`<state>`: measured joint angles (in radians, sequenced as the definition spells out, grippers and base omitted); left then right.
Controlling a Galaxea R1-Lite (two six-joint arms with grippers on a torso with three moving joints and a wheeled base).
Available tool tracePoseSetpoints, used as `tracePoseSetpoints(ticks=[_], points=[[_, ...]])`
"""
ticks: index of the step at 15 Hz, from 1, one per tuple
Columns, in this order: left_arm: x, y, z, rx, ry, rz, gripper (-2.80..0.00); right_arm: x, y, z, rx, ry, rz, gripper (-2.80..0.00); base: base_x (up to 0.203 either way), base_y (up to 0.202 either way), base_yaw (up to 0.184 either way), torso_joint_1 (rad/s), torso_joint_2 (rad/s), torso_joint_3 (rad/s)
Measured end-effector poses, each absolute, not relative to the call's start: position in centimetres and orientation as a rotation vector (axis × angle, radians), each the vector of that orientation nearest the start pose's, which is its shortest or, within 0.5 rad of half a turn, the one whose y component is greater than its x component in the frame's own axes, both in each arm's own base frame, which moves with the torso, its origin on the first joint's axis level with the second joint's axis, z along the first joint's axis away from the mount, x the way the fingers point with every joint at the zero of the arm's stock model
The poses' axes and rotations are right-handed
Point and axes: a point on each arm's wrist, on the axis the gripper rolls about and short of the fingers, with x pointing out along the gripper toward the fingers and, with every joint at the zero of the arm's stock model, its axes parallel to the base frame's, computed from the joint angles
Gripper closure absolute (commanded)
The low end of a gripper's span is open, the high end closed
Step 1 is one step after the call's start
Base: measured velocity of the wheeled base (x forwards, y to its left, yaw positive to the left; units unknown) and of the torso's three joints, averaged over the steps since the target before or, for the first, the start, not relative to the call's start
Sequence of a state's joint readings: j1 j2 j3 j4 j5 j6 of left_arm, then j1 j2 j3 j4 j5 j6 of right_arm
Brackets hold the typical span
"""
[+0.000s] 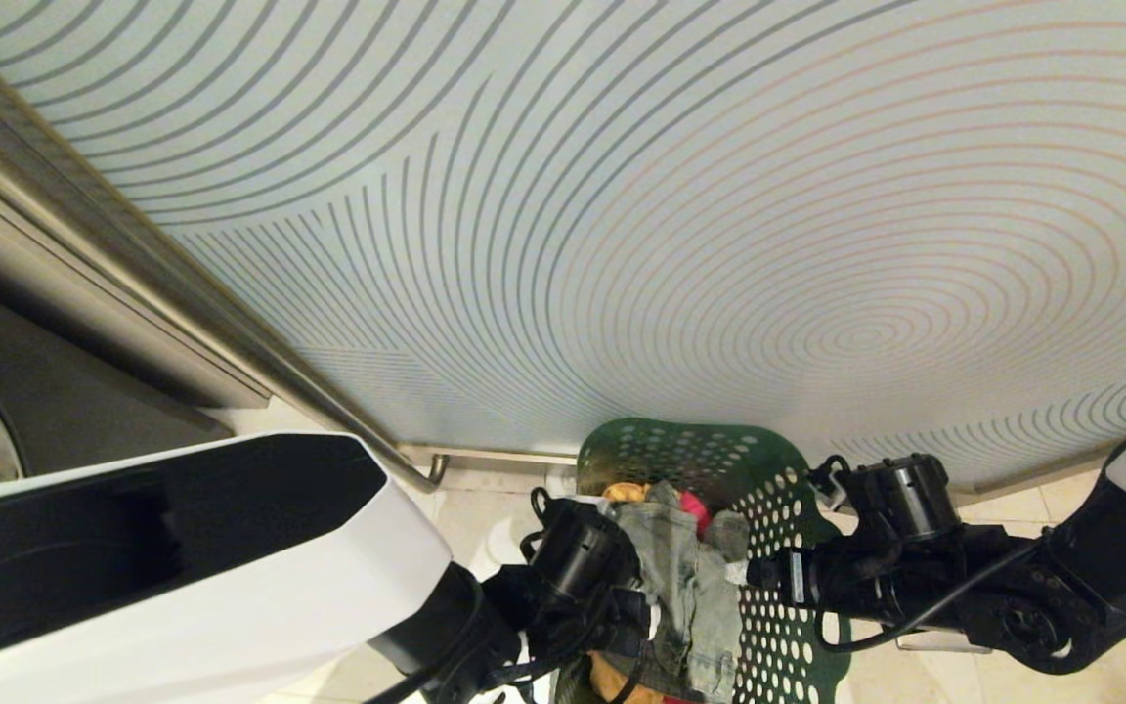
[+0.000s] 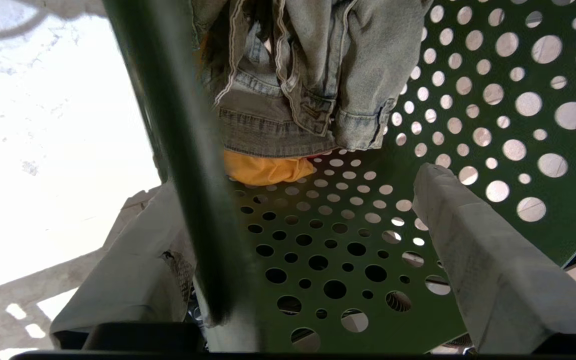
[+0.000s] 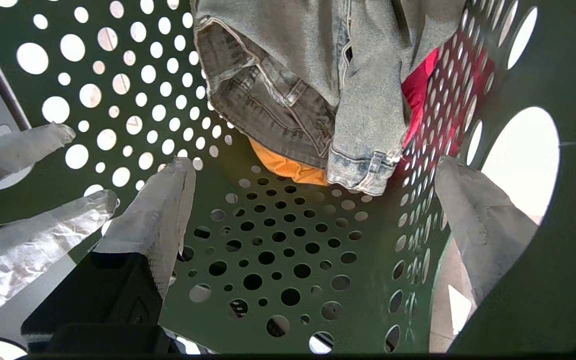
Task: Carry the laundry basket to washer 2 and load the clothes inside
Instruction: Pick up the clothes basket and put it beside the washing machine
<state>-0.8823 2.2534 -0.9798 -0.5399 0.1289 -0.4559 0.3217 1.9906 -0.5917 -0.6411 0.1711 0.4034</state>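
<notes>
Basket (image 1: 768, 548) upright, clothes (image 1: 685, 577) inside | left gripper (image 2: 288, 240) wide, straddling the rim | right gripper (image 3: 313, 200) wide, straddling the opposite wall

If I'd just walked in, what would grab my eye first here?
Probably the dark green laundry basket, full of round holes, low in the middle between two black robot arms. Next, the faded denim heaped in it over yellow-orange and red cloth, then the striped wall behind.

Both arms reach inward toward each other, low in the head view — the left gripper (image 2: 313, 240) and the right gripper (image 3: 313, 200) each have their fingers (image 2: 488, 260) spread wide apart, straddling a wall.
</notes>
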Motion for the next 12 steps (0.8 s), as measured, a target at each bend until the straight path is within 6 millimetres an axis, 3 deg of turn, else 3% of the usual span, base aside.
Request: tracePoseSetpoints(ticks=[2,3,12], points=[[24.91,-29.9,1.72,-0.055,0.799,-0.548,-2.8,28.31,9.84,4.28,0.317,0.85,0.306,-2.8,0.0,0.0,0.0,0.0,0.0,0.0],[24.87,-29.94,1.65,-0.054,0.8,-0.549,0.0,28.26,9.82,4.21,0.316,0.852,0.304,0.0,0.0,0.0,0.0,0.0,0.0,0.0],[24.68,-30.58,1.31,-0.047,0.803,-0.56,0.0,27.66,9.51,3.5,0.304,0.855,0.266,0.0,0.0,0.0,0.0,0.0,0.0,0.0]])
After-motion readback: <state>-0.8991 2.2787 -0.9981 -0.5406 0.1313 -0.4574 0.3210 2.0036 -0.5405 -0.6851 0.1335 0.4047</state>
